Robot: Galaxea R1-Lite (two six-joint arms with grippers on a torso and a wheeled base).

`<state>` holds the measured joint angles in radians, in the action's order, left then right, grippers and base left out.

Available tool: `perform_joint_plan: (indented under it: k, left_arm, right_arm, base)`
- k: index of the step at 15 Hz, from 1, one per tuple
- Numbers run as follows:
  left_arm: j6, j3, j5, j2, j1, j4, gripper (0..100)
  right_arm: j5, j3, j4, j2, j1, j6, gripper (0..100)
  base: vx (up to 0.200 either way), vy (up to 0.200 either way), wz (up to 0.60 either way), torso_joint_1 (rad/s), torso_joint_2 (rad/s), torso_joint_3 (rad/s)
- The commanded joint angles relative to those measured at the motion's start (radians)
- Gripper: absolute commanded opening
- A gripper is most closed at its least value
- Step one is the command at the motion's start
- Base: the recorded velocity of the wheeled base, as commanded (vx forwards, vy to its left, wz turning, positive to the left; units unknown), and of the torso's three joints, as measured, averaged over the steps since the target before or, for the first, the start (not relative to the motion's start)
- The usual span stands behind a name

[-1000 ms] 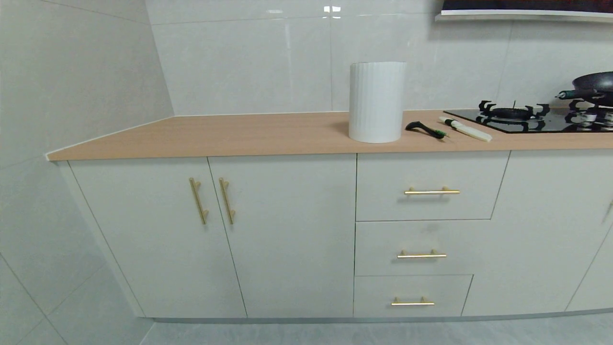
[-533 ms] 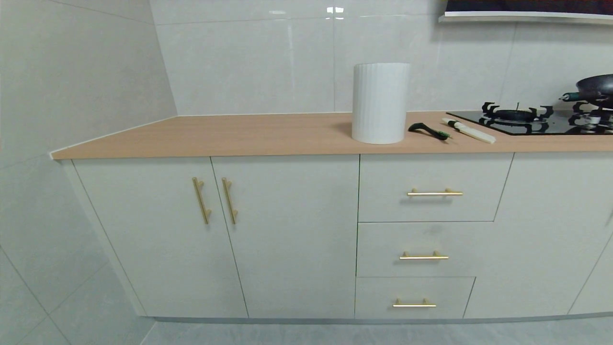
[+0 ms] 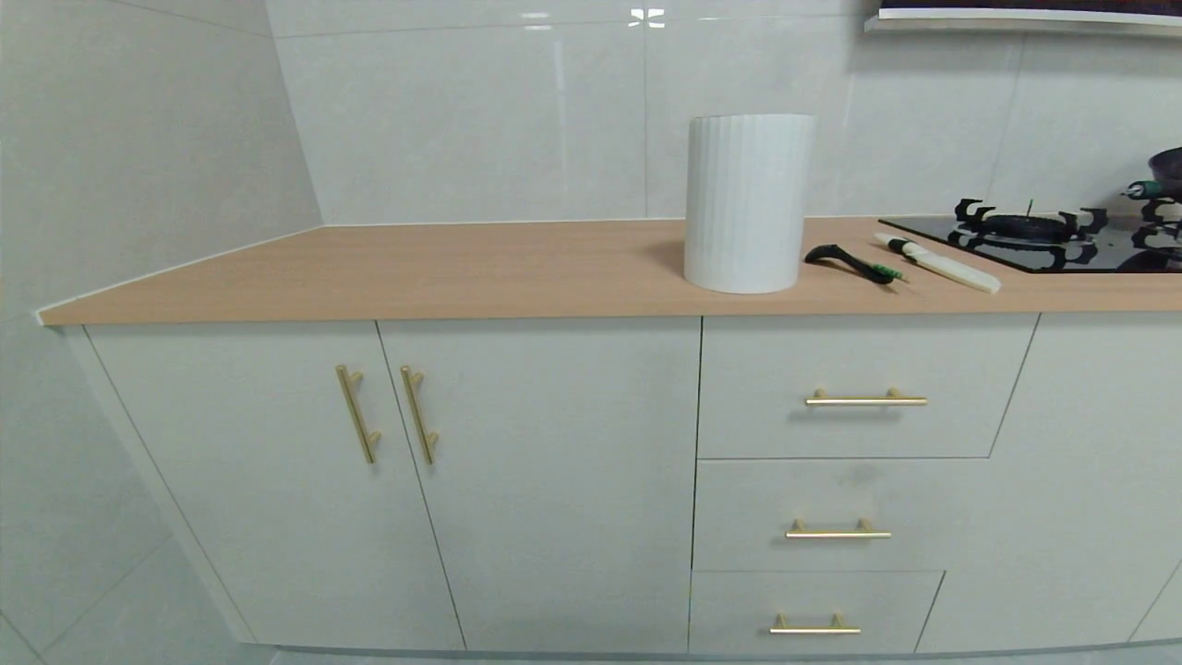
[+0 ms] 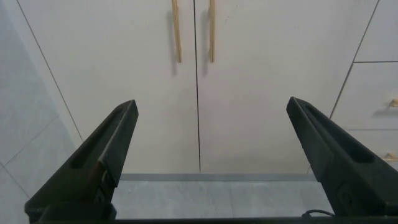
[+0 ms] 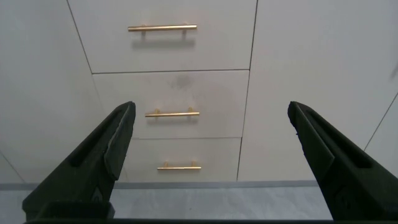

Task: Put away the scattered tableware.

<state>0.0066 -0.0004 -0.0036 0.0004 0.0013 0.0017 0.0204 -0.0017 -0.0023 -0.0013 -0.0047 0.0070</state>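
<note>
Record left claw point(image 4: 211, 107) as released, jaws spread wide, facing double cabinet doors point(image 4: 199, 62). Record right claw point(image 5: 211, 109) as released too, jaws wide, facing stacked drawers point(image 5: 168, 93). Locate black peeler point(image 3: 850, 263) and knife point(image 3: 937, 263) lying side by side on wooden counter point(image 3: 416, 268), between upright white ribbed canister point(image 3: 748, 203) and stove point(image 3: 1025, 226).

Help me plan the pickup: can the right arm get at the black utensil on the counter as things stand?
Probably not yet: the right gripper hangs open low, facing the drawer fronts, while the black utensil lies on the countertop, unobstructed.
</note>
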Motion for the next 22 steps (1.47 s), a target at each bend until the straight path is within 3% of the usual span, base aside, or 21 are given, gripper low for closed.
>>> perform_joint_plan:
  k: [1,8,10,11,14,15,22]
  left_arm:
    - [0.0,0.0,0.001,0.0,0.0,0.0,100]
    - [0.0,0.0,0.001,0.0,0.0,0.0,100]
    - [0.0,0.0,0.001,0.0,0.0,0.0,100]
    - [0.0,0.0,0.001,0.0,0.0,0.0,100]
    - [0.0,0.0,0.001,0.0,0.0,0.0,100]
    - [0.0,0.0,0.001,0.0,0.0,0.0,100]
    - [-0.002,0.0,0.001,0.0,0.0,0.0,100]
  right_arm:
    - [0.0,0.002,-0.001,0.001,0.0,-0.004,100]
    - [-0.005,-0.008,-0.001,0.001,0.0,-0.015,100]
    - [-0.017,-0.179,0.018,0.053,0.018,0.068,100]
    - [-0.043,-0.201,0.051,0.112,0.045,0.076,100]
    - [-0.14,-0.23,0.079,0.372,0.143,0.06,100]
    - [-0.143,-0.274,0.073,0.552,0.16,0.054,100]
    - [-0.111,-0.595,0.021,1.379,0.16,0.028,100]
  base:
    - [0.0,0.0,0.0,0.0,0.0,0.0]
    - [0.0,0.0,0.0,0.0,0.0,0.0]
    - [0.0,0.0,0.0,0.0,0.0,0.0]
    - [0.0,0.0,0.0,0.0,0.0,0.0]
    - [0.0,0.0,0.0,0.0,0.0,0.0]
    - [0.0,0.0,0.0,0.0,0.0,0.0]
    - [0.0,0.0,0.0,0.0,0.0,0.0]
